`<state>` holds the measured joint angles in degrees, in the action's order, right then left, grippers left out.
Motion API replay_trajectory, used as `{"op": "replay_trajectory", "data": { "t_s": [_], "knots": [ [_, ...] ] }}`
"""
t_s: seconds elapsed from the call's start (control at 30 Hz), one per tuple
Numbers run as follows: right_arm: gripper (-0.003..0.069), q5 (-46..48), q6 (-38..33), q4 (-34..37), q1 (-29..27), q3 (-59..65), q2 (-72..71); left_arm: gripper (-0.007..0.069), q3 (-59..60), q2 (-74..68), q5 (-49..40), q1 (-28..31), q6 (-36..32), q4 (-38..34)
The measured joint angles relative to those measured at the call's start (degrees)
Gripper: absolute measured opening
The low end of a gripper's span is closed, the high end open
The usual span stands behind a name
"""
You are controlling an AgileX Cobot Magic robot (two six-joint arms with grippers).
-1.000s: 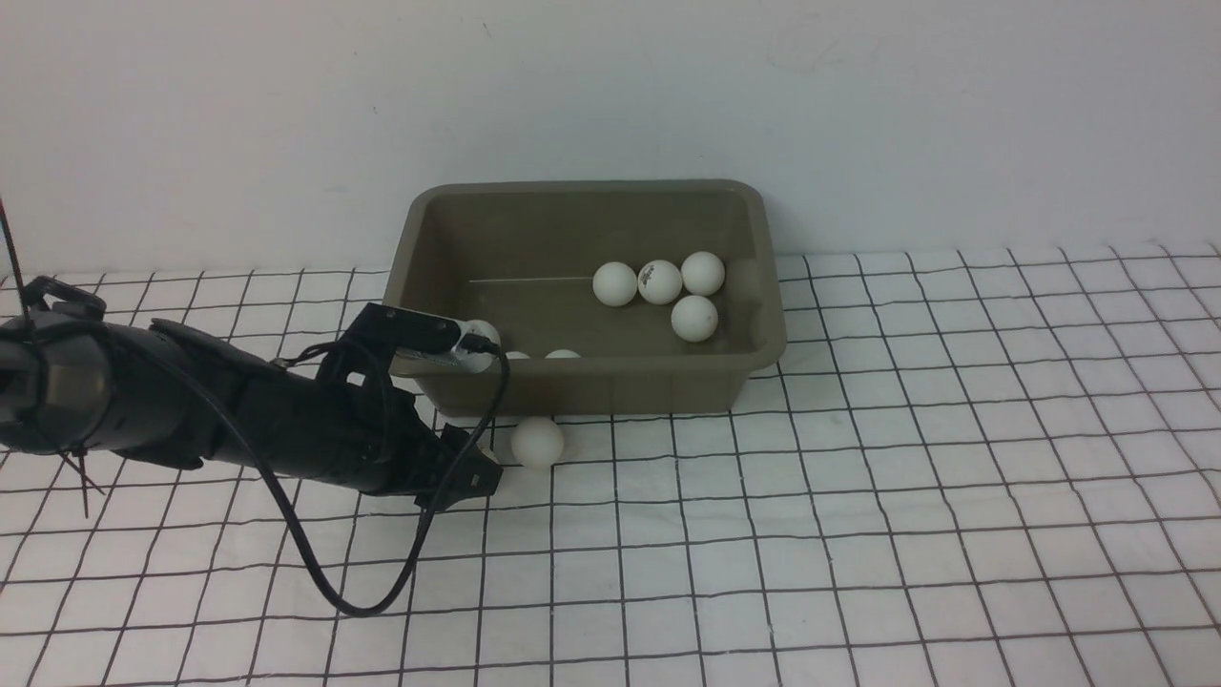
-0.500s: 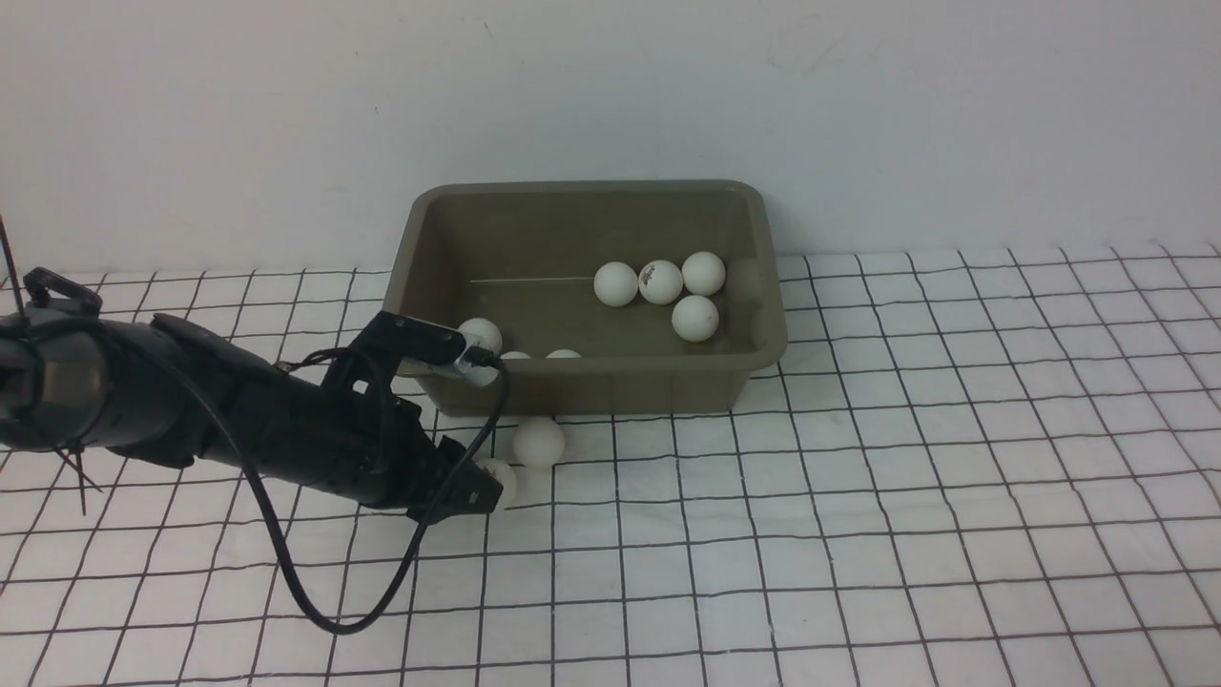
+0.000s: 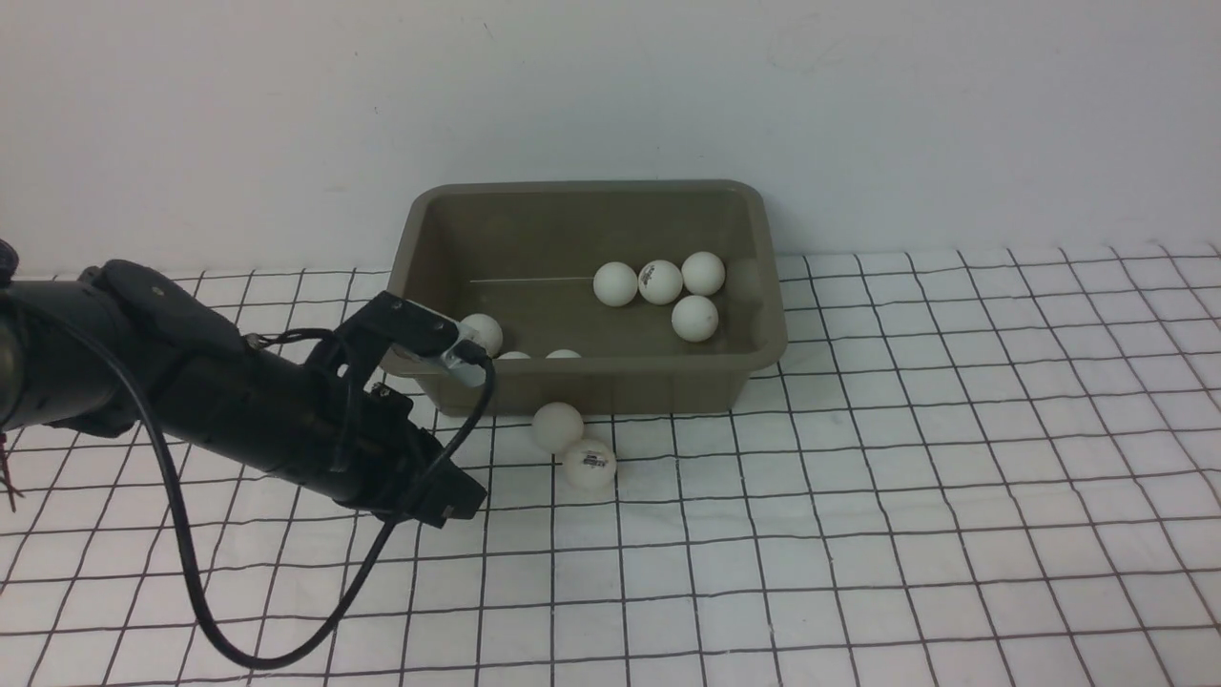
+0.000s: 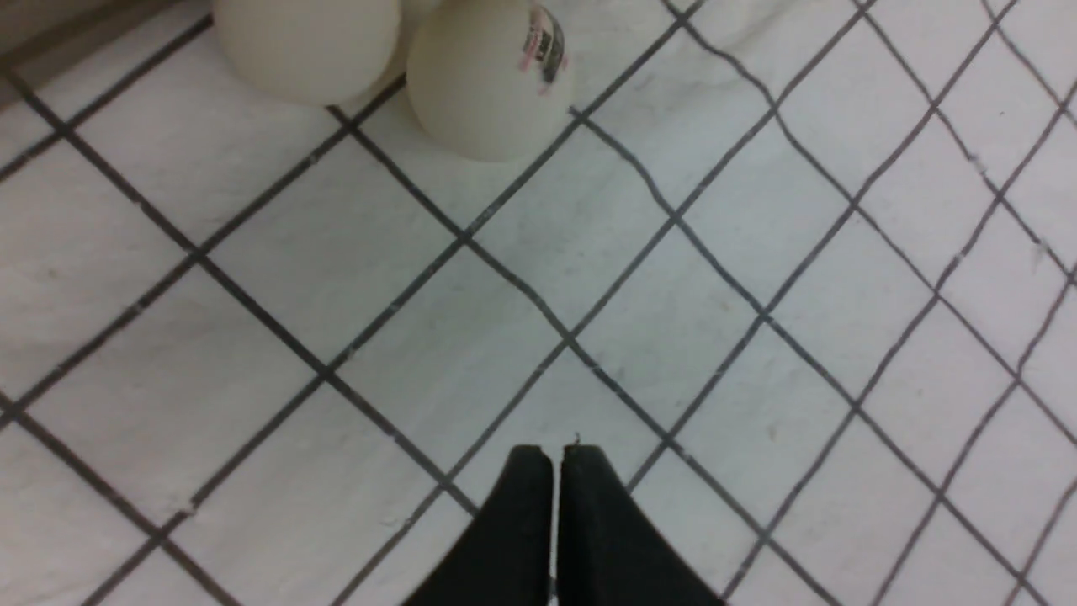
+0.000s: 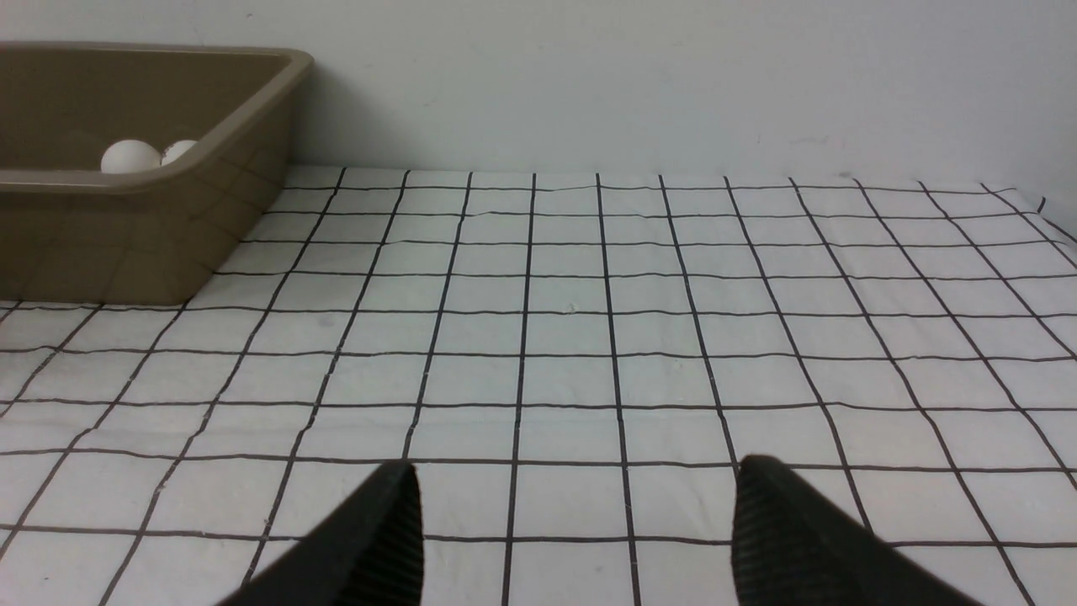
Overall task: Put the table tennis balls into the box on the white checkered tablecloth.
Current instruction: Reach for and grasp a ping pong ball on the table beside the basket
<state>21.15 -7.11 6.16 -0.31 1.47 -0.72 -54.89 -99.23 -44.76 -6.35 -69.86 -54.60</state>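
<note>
- Your left gripper (image 4: 555,454), at the lower centre of the left wrist view, has its jaws pressed together with nothing between them. It hangs low over the white checkered tablecloth (image 3: 858,525) and grips no ball.
- Two loose table tennis balls, the plain ball (image 3: 558,426) and the logo-marked ball (image 3: 589,464), lie touching each other at the centre of the front view. They sit just below the near wall of the box (image 3: 610,386) and are outside it, resting free on the cloth.
- Inside the box you can count four balls (image 3: 660,281) clustered right of its centre. Three more balls (image 3: 482,332) sit at its lower left, partly hidden by the near wall and the left arm (image 3: 238,401). The sloping walls probably keep them from rolling out.
- Your right gripper (image 5: 572,480) shows at the lower edge of the right wrist view, with jaws wide apart and empty. It is over bare cloth, well apart from the box, so it appears parked while the left arm does the work.
</note>
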Motion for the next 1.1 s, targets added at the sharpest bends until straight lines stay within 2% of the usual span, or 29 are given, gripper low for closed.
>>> {"op": "replay_trajectory", "data": {
  "t_s": [0.23, 0.37, 0.53, 0.67, 0.73, 0.83, 1.1],
  "knots": [
    [0.0451, 0.0, 0.0, 0.0, 0.0, 0.0, 0.0, 0.0, 0.0, 0.0, -0.2, -3.3, -4.4, -7.0],
    [0.0451, 0.0, 0.0, 0.0, 0.0, 0.0, 0.0, 0.0045, 0.0, 0.0, 3.5, -4.9, -5.5, -7.6],
    [0.0451, 0.0, 0.0, 0.0, 0.0, 0.0, 0.0, 0.0195, 0.0, 0.0, 7.3, -5.3, -4.3, -8.0],
    [0.0451, 0.0, 0.0, 0.0, 0.0, 0.0, 0.0, 0.039, 0.0, 0.0, 10.0, -5.5, -1.0, -8.0],
    [0.0451, 0.0, 0.0, 0.0, 0.0, 0.0, 0.0, 0.0433, 0.0, 0.0, 10.6, -5.5, 0.0, -8.0],
    [0.0451, 0.0, 0.0, 0.0, 0.0, 0.0, 0.0, 0.0448, 0.0, 0.0, 10.6, -5.5, 0.9, -8.0],
    [0.0451, 0.0, 0.0, 0.0, 0.0, 0.0, 0.0, 0.0419, 0.0, 0.0, 10.7, -5.5, 1.0, -8.0]
  ]
}}
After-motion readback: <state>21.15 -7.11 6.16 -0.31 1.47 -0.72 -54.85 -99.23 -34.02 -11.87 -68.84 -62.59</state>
